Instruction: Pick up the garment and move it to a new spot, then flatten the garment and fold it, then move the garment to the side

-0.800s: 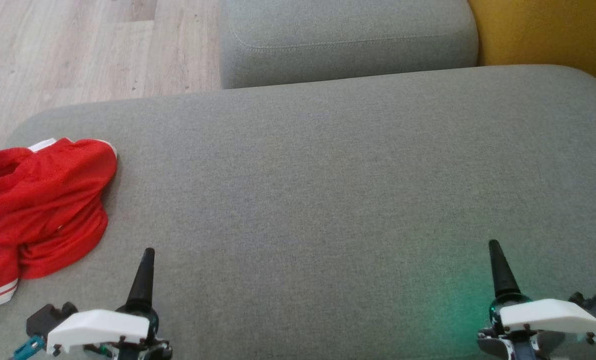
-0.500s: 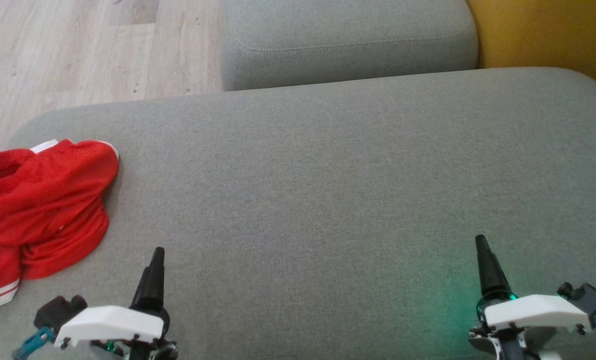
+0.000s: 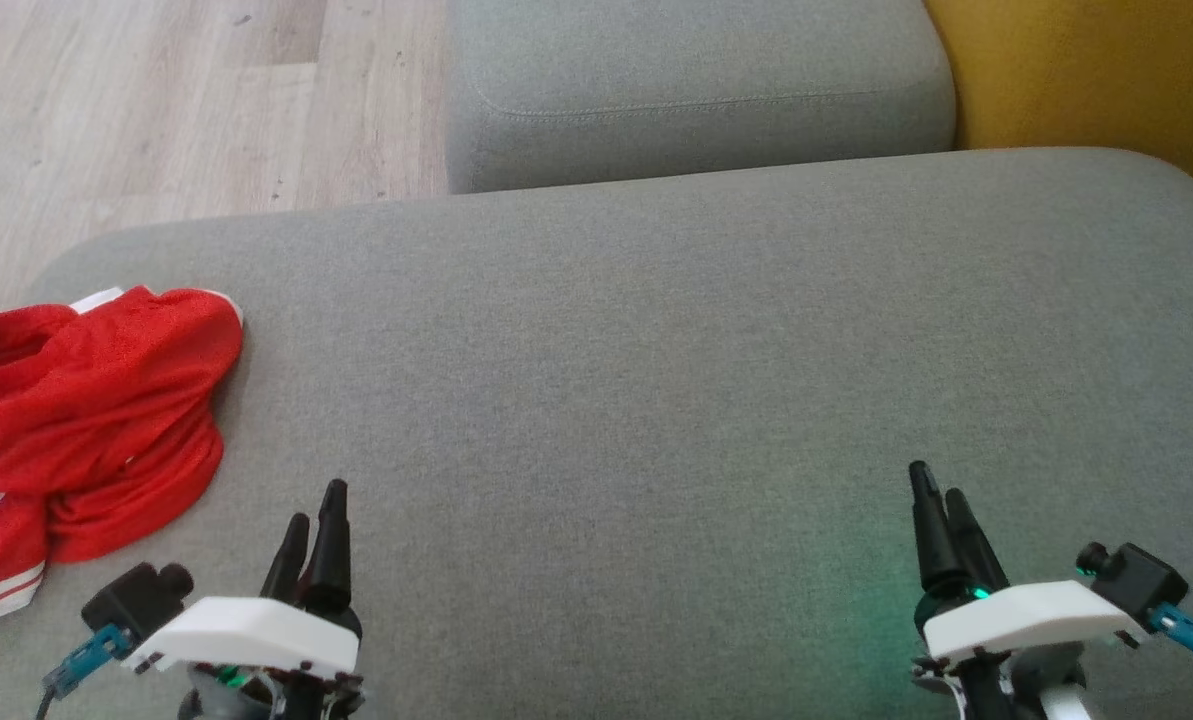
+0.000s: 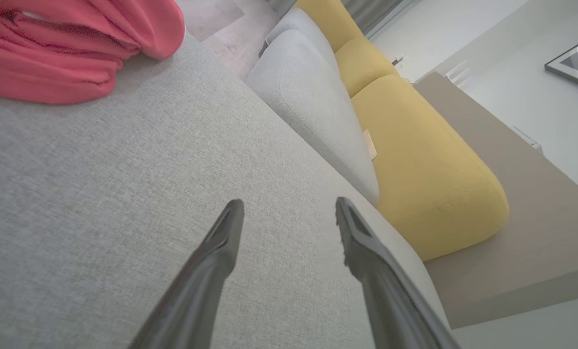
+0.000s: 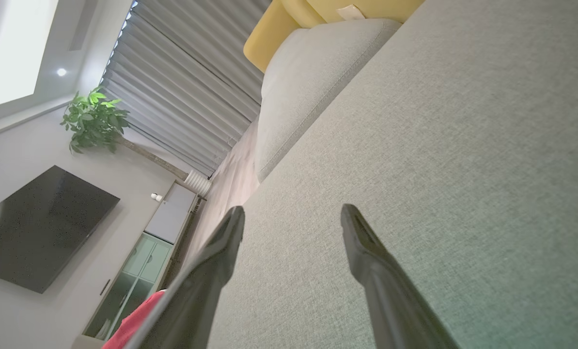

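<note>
- Since the earlier frames the left gripper (image 3: 316,503) and right gripper (image 3: 936,482) have edged inward and turned, so each shows two fingers.
- Both stand wide open and hold nothing, over the grey sofa cushion (image 3: 656,350).
- The red mesh garment (image 3: 86,400) lies crumpled at the cushion's left end, just beyond my left gripper and untouched.
- I judge we're at the first pick-up: next I'd reach left and pinch a raised fold.

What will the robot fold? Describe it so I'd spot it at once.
Find the big grey cushion in front of the robot. Near its left end lies a crumpled red garment with white stripes. Its red, rumpled cloth stands out from the smooth grey around it.
</note>
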